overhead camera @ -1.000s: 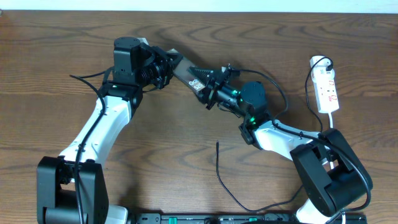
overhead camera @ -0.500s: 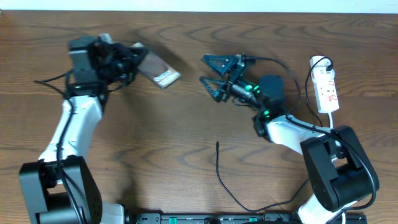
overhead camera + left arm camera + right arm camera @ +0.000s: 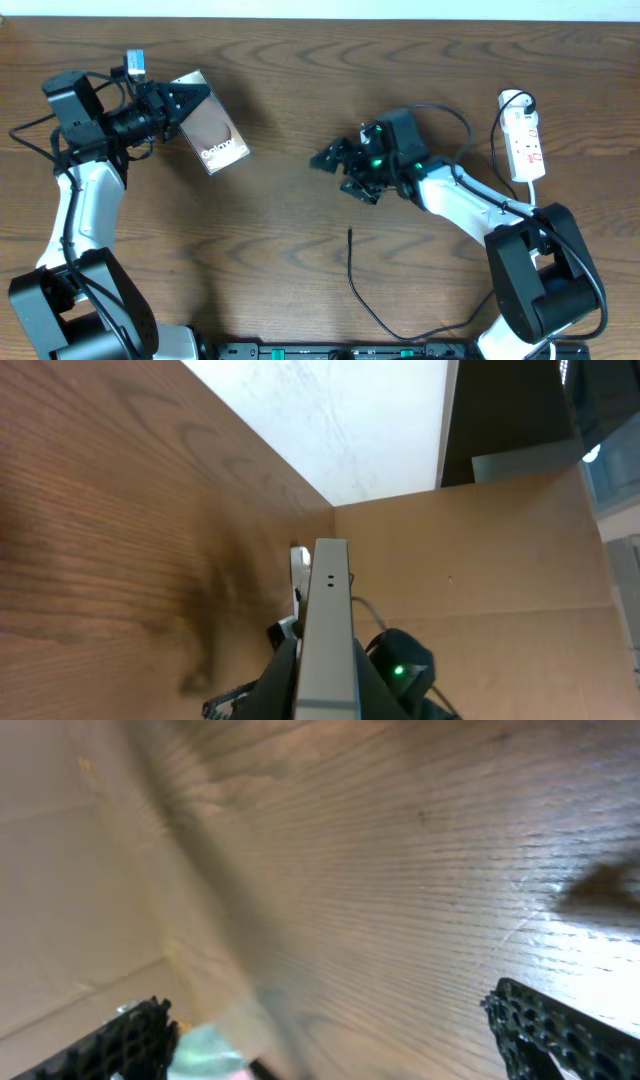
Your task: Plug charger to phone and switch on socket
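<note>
Left arm's up along the left side, wrist bent so the left end effector [image 3: 188, 100] points right, pinched tight on the phone [image 3: 215, 135]. Right arm stretches toward the middle, right end effector [image 3: 340, 172] pointing left, jaws wide apart.

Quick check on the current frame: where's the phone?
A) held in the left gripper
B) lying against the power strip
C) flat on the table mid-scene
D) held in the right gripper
A: the phone sits clamped between the fingers of the left gripper at the upper left of the overhead view, while the right gripper is open with nothing in it.
</note>
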You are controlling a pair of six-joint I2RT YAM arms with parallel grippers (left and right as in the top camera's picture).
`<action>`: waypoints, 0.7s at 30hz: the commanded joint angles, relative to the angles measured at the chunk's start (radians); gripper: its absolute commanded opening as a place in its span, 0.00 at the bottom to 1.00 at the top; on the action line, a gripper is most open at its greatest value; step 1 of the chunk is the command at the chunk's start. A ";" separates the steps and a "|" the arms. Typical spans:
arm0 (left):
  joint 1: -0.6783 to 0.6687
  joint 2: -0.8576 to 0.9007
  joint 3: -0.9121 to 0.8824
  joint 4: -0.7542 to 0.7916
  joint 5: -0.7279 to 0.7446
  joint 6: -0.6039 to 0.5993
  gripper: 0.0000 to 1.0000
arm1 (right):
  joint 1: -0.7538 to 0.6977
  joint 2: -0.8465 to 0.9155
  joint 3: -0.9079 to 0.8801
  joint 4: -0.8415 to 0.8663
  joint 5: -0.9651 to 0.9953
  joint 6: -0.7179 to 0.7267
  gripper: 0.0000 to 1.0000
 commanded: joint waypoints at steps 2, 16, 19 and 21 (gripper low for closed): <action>0.005 -0.019 0.011 0.005 0.049 0.036 0.07 | 0.076 -0.012 0.176 -0.292 0.290 -0.235 0.99; 0.005 -0.019 0.011 0.005 0.042 0.058 0.08 | 0.332 -0.010 0.201 -0.735 0.649 -0.003 0.99; 0.005 -0.019 0.010 0.001 0.042 0.058 0.07 | 0.377 0.000 0.183 -0.735 0.649 0.068 0.99; 0.005 -0.019 0.010 -0.003 0.043 0.066 0.08 | 0.391 0.010 0.180 -0.741 0.642 0.074 0.99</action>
